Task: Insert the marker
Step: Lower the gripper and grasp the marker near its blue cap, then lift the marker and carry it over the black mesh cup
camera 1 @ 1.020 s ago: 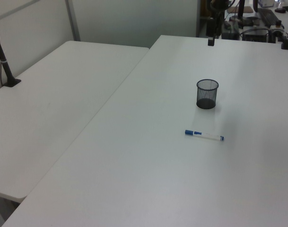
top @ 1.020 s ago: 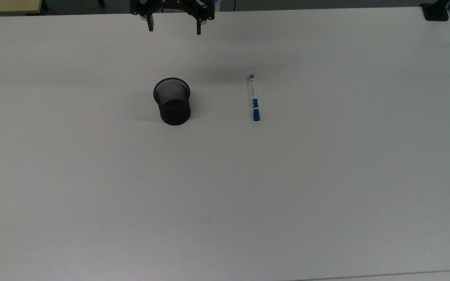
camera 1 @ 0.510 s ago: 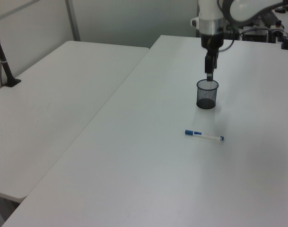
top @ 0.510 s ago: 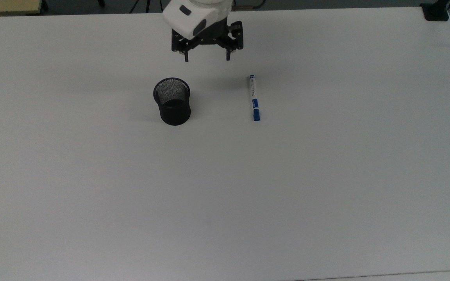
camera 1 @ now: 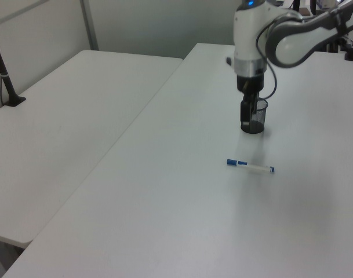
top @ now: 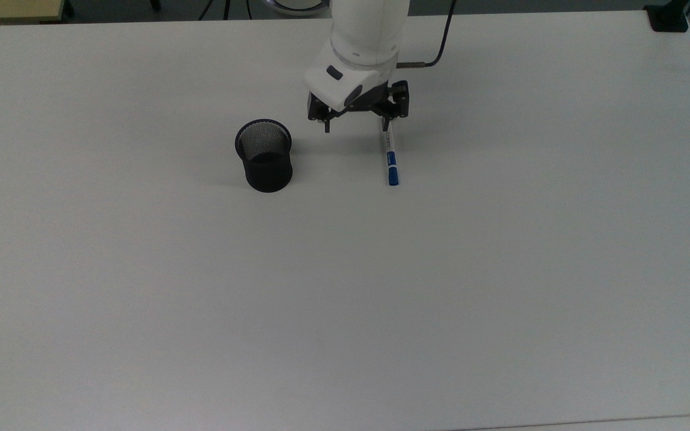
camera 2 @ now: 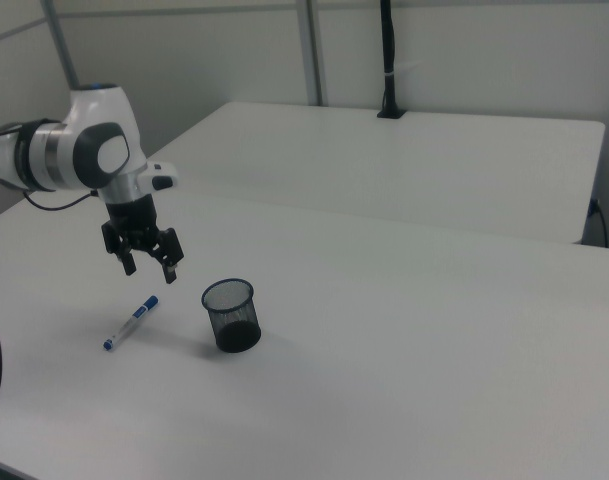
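Marker [top: 390, 157] flat on white table [top: 381, 287], long axis near-to-far in the top view, blue cap at the near end, far end tip hidden under a gripper finger. Black mesh cup [top: 265, 155] upright, well apart to the top view's left of marker. Gripper [top: 356, 124] hovers above marker's far end, fingers spread wide, empty.

tables: two white tables [camera 2: 414, 150] | walls: pale partition panels [camera 2: 484, 60]
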{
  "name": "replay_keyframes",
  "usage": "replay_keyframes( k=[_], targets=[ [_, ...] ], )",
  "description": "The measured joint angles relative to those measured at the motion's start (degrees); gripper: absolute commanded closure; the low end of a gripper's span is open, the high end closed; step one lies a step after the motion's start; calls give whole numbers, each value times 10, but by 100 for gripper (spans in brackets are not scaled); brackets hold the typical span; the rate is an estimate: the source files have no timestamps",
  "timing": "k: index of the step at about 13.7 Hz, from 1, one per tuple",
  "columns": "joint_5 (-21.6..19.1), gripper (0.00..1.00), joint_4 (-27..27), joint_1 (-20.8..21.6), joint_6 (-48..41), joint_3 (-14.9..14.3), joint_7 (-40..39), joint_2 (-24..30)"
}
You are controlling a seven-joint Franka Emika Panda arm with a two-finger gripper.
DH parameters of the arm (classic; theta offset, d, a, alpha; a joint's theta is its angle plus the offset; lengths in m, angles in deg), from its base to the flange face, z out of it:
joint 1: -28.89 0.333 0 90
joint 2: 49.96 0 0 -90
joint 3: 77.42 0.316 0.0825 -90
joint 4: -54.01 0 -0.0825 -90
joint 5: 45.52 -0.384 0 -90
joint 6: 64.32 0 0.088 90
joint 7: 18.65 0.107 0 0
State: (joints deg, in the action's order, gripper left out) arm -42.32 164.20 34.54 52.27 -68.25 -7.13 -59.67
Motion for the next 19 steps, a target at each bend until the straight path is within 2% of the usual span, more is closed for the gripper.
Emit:
replay_keyframes(
  k=[2,3,6,7,8,11,13,14,16,19],
  targets=[
    [0,17,0,15,15,0,21,-20],
    [0,22,0,24,25,0,37,-34],
    [1,35,0,32,63,0,60,-62],
    [1,35,0,33,83,0,74,-75],
    [5,36,0,34,92,0,81,-82],
    [32,47,0,44,120,0,116,-109],
    [35,72,-4,50,127,0,125,-115],
    [35,81,-5,52,127,0,126,-115],
    [35,85,-7,53,128,0,126,-115],
    [36,85,-14,51,128,-1,128,-116]
  ],
)
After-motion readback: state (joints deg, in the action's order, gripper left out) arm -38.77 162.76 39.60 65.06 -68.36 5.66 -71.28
